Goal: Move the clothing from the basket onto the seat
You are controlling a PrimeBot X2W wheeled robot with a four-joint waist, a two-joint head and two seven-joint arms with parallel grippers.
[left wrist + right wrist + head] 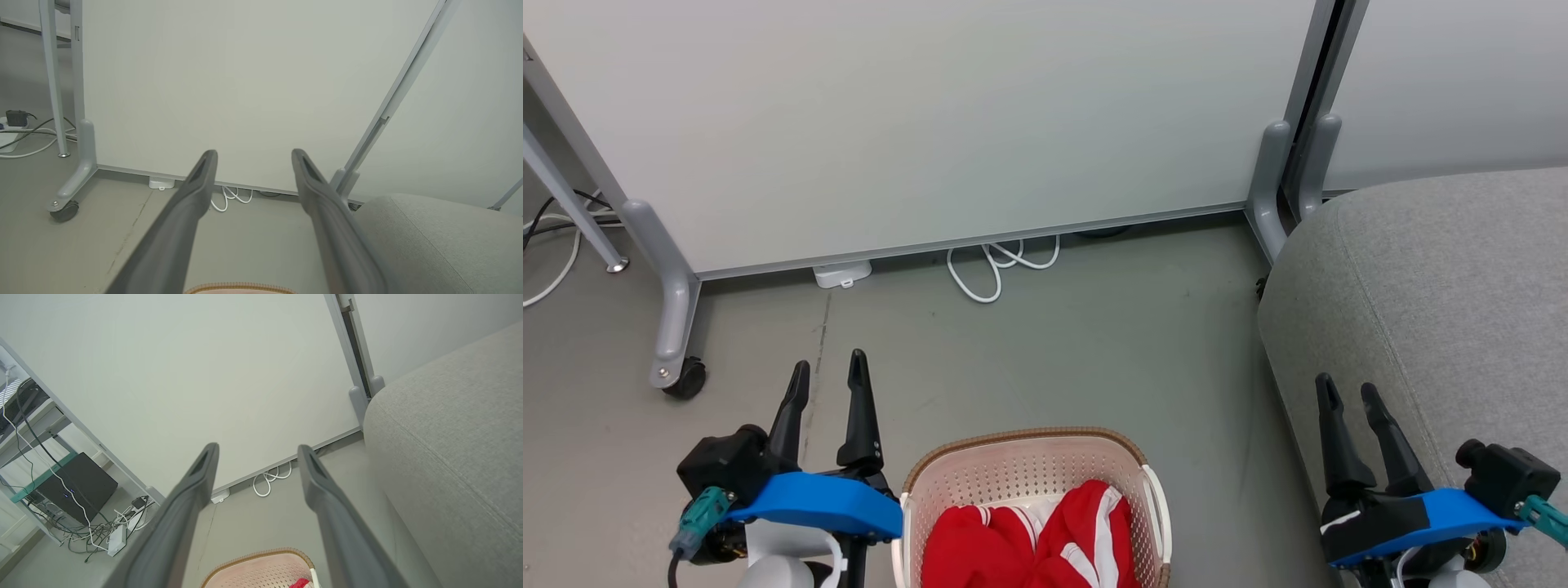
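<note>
**Operator:** Both sets of jaws are standing spread, holding nothing. I'm seeing the left gripper (829, 363) hanging over the floor (1054, 351) just left of the basket (1021, 434), and the right gripper (1347, 385) hovering by the left edge of the seat (1437, 286).

**Spotter:** Where is the clothing lying?

**Operator:** The clothing (1013, 547) is sitting bunched in the basket, and my head camera is showing that plainly. My right wrist camera is catching a red sliver of it, while my left wrist camera is catching the basket's brown rim. The right wrist camera is also showing a black box (77, 486) among tangled cables (81, 535) beside the partition (931, 122).
</note>
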